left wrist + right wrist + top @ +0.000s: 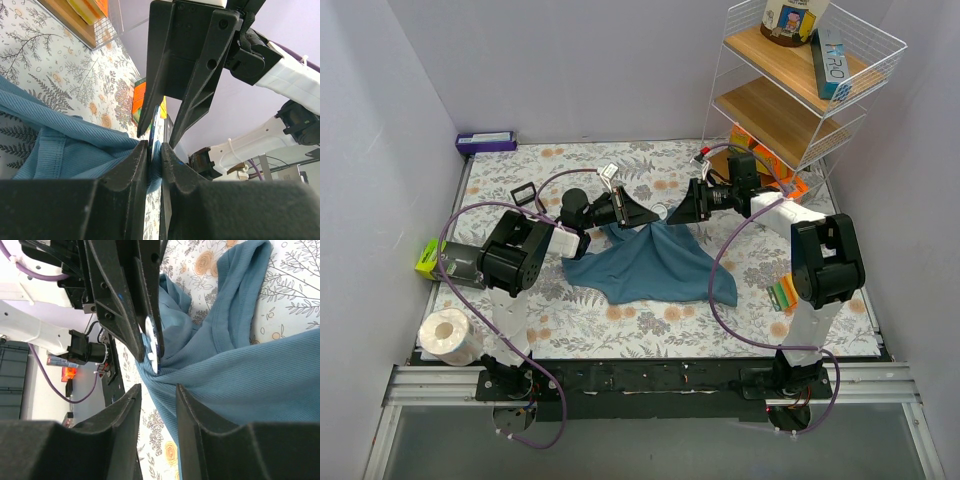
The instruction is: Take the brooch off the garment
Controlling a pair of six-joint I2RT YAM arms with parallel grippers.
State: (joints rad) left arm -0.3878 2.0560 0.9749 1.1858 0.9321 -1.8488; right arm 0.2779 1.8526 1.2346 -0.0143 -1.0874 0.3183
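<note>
The teal garment (655, 265) lies crumpled mid-table, with one fold pulled up to a peak between the two arms. My left gripper (642, 212) (156, 150) is shut on that raised fold of cloth. The brooch (152, 347) (661, 209), a small whitish disc, sits on the cloth right at the left fingertips. My right gripper (682, 212) (157, 390) faces the left one, just short of the brooch. Its jaws are open, with nothing pinched between them and cloth (240, 365) running behind the gap.
A white wire shelf rack (800, 90) stands at the back right, with orange packets below it. A paper roll (448, 335) and a green box (426, 258) sit at the left edge. A purple box (486, 141) lies at the back left, and coloured sponges (783, 293) by the right arm.
</note>
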